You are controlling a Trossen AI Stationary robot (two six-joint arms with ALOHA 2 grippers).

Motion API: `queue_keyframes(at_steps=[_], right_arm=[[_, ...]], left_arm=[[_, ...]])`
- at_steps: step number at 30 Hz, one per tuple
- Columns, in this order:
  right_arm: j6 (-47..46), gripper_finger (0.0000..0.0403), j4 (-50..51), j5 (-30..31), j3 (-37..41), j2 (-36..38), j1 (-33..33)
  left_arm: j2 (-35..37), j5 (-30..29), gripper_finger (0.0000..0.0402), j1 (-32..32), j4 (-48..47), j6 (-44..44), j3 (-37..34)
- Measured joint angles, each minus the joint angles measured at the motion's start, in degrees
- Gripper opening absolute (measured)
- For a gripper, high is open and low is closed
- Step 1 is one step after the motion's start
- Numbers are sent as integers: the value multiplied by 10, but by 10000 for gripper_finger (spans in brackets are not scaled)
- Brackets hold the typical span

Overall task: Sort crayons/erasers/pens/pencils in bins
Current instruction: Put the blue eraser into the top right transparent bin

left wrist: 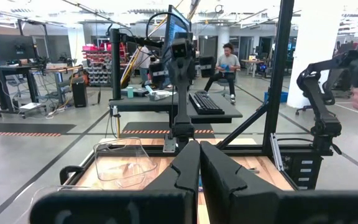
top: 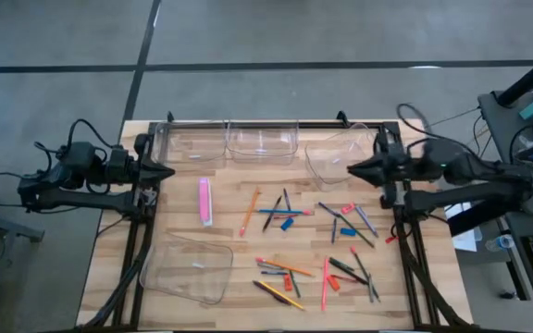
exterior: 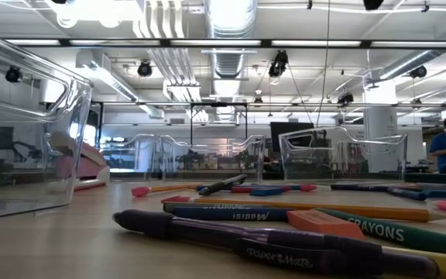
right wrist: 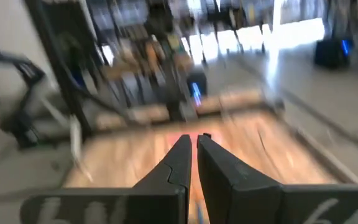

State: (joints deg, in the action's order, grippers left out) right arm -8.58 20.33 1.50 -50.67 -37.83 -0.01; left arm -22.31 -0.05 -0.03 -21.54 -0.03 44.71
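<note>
Pencils, pens, crayons and erasers lie scattered flat on the wooden table's middle and right: an orange pencil (top: 250, 211), a pink pencil (top: 325, 282), a dark pen (top: 272, 213), a blue crayon (top: 290, 223), a red eraser (top: 348, 209). Three clear bins stand along the far edge (top: 188, 141) (top: 262, 139) (top: 336, 153). A fourth (top: 188, 268) sits near left. My left gripper (top: 169, 172) (left wrist: 199, 155) hovers shut and level at the table's left edge. My right gripper (top: 352, 169) (right wrist: 193, 146) hovers shut at the right, beside the far right bin. Neither holds anything.
A pink and white oblong object (top: 205, 201) lies left of the scattered items. In the low view a dark pen (exterior: 246, 240) and a green crayon (exterior: 385, 230) lie nearest the front edge. Black frame rails (top: 137, 240) (top: 410, 250) run along both table sides.
</note>
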Motion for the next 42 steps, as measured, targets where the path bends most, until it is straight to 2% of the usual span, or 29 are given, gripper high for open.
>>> queue_keyframes(at_steps=[7, 13, 18, 26, 32, 38, 42], right_arm=[[-44, 22, 237, 31, -93, -51, 4], [-123, 22, 370, 87, -103, -53, 29], [-163, 22, 369, 106, -66, -39, 59], [-174, 22, 269, 104, 21, -48, 107], [-217, 22, 272, 103, 72, -56, 132], [-268, 25, 274, 68, 118, -55, 137], [-280, 47, 274, 55, 144, -55, 137]], left_arm=[[0, 0, 0, 0, 0, 0, 0], [0, 0, 0, 0, 0, 0, 0], [0, 0, 0, 0, 0, 0, 0], [0, 0, 0, 0, 0, 0, 0], [0, 0, 0, 0, 0, 0, 0], [0, 0, 0, 0, 0, 0, 0], [0, 0, 0, 0, 0, 0, 0]])
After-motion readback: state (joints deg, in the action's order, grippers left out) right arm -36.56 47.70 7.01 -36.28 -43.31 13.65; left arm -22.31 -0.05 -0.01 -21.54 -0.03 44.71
